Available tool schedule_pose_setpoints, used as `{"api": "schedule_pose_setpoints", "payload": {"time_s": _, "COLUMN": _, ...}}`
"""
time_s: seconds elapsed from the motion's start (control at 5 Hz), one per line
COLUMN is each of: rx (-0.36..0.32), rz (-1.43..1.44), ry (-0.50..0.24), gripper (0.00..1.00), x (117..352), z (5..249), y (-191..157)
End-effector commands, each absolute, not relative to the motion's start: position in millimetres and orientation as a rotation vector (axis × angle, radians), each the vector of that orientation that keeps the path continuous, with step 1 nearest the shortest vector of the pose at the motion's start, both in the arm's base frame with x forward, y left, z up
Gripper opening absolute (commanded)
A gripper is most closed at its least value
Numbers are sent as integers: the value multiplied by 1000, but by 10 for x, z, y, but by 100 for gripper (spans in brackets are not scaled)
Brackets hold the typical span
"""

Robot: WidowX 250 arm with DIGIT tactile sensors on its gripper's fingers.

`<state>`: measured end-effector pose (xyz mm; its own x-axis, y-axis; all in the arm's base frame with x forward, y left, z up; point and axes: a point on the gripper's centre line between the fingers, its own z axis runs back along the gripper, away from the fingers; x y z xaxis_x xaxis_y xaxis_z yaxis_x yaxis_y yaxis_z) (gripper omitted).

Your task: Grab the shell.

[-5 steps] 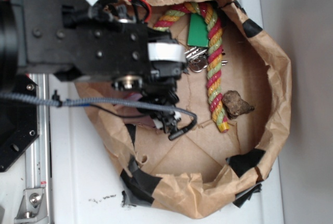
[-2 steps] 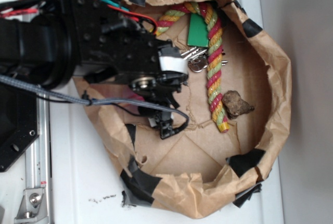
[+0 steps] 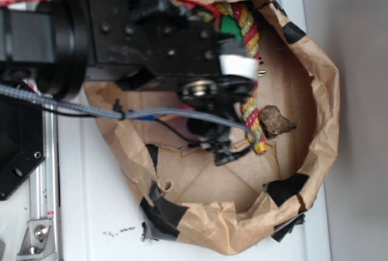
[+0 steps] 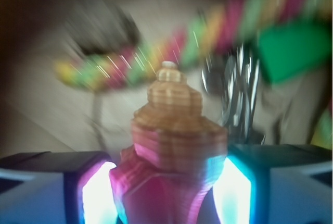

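In the wrist view the shell [image 4: 174, 125] fills the space between my jaws, its orange-brown striped spiral end pointing away from me. My gripper [image 4: 166, 187] is shut on it, with the lit pads [image 4: 96, 193] pressing both sides of its body. From the exterior view the gripper [image 3: 221, 149] hangs inside the brown paper bowl [image 3: 324, 91], just left of the rope's lower end. The arm hides the shell in that view.
A red, yellow and green rope [image 3: 251, 36] runs down the bowl, and a lumpy brown rock [image 3: 276, 121] lies right of its lower end. Silver keys [image 4: 237, 88] and a green card [image 4: 296, 47] lie beyond the shell. Black tape patches the crumpled rim.
The arm has swung right across the bowl, from its left side to beside the rope and rock. It now covers the keys and most of the green card in the exterior view.
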<state>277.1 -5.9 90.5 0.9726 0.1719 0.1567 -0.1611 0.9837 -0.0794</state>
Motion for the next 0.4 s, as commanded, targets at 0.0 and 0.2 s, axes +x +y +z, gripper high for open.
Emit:
{"api": "schedule_pose_setpoints", "payload": {"time_s": 0.0, "rx": -35, "rz": -41, "ry": -130, "gripper": 0, "x": 2917, "z": 1578, "y": -255}}
{"api": "schedule_pose_setpoints", "payload": {"time_s": 0.2, "rx": -42, "rz": -59, "ry": -116, "gripper": 0, "x": 2864, "z": 1625, "y": -304}}
